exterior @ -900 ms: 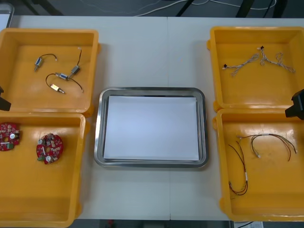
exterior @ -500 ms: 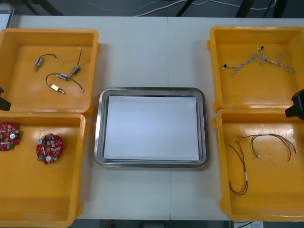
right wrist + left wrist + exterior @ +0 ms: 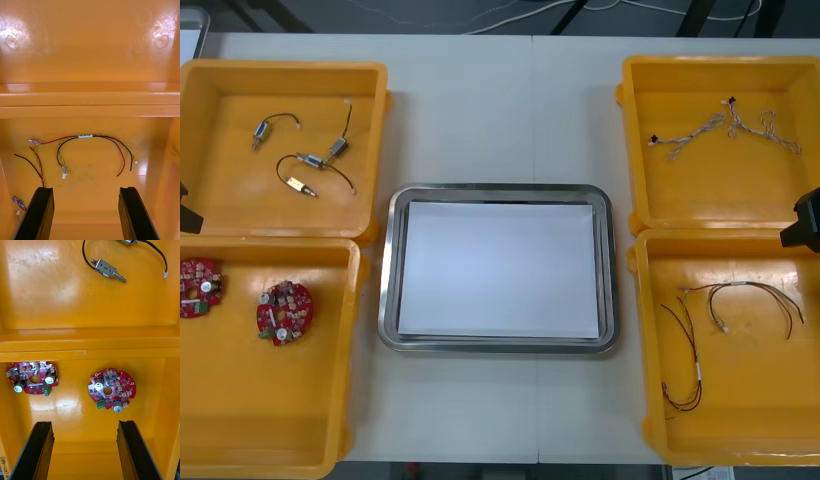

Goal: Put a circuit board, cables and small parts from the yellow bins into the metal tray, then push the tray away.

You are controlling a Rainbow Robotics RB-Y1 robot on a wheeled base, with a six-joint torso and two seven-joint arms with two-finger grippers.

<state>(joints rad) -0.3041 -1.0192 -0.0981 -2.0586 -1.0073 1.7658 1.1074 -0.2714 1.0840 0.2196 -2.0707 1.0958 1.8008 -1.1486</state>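
The metal tray point(image 3: 386, 300), white inside, lies at the table's middle with nothing in it. Two round red circuit boards point(image 3: 285, 312) point(image 3: 199, 286) lie in the near left yellow bin point(image 3: 260, 420). In the left wrist view my left gripper point(image 3: 84, 450) stands open above that bin, both circuit boards point(image 3: 111, 389) point(image 3: 32, 377) just beyond its fingers. My right gripper point(image 3: 87, 213) stands open over the near right bin point(image 3: 740, 420), with red and yellow cables point(image 3: 93, 148) lying beyond its fingers. The left arm point(image 3: 186, 212) and right arm point(image 3: 806, 222) show at the front view's edges.
The far left bin point(image 3: 220, 150) holds small metal parts point(image 3: 305, 170) with black leads. The far right bin point(image 3: 710, 170) holds pale twisted cables point(image 3: 725, 128). The near right bin also holds dark cables point(image 3: 685, 360). Bare table lies beyond the tray.
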